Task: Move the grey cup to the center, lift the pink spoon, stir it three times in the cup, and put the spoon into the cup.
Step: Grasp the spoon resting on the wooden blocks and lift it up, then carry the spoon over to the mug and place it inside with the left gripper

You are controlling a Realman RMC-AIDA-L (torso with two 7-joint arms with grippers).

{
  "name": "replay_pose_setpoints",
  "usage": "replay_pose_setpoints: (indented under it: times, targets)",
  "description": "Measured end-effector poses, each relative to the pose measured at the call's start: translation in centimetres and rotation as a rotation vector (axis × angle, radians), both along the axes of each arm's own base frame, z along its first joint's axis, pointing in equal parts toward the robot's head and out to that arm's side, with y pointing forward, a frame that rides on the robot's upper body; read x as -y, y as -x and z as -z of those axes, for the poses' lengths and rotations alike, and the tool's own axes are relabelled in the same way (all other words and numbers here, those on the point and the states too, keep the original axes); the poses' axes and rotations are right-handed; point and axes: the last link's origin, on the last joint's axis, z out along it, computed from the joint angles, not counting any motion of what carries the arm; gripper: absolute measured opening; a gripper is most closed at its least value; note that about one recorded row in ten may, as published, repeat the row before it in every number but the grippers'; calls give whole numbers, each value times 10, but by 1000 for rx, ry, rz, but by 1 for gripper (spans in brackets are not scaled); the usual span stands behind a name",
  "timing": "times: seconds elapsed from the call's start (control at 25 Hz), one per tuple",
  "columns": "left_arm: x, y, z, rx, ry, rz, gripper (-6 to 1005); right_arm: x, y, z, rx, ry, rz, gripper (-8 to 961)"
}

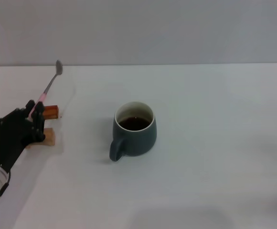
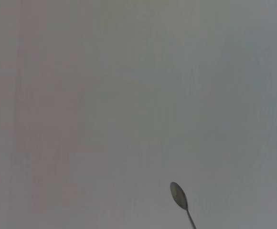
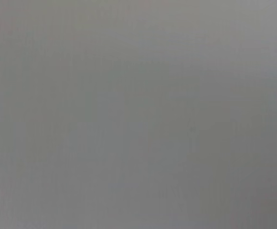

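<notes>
The left gripper (image 1: 33, 114) is closest to the camera, well off to the handle side of the grey cup (image 1: 134, 129), and it's clamped on the pink spoon (image 1: 49, 87) low on the pale handle, with the metal bowl sticking up and away, tilted. The left wrist view only catches the spoon's bowl and a bit of neck against blank grey. Right under the gripper sit two little blocks, a reddish-brown block (image 1: 51, 111) and a tan wooden block (image 1: 49, 138), probably the spoon's rest. The cup sits roughly mid-table (image 1: 215, 143), dark liquid inside, loop handle pointing toward the robot. Handling-wise I'd guess the spoon is light, stiff and thin, so it could pivot in the fingers when it hits the liquid or the rim; holding it on the pink handle seems right. The cup looks like heavy ceramic and probably won't budge. Count: one cup, one spoon, two blocks. Right gripper isn't visible anywhere.
</notes>
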Motion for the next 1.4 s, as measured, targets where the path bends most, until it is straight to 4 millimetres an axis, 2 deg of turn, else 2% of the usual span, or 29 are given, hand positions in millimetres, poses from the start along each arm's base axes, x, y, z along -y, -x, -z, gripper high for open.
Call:
replay_pose_setpoints:
  times: [0.84,1.4]
  targets:
    - [-21,-51,-33,-108,67,24,135,3,-1,1,-7,-6,5,-2]
    - [-25,-76,-48,-197,127,56,135,8,-3,0,-4,-15,12,-2]
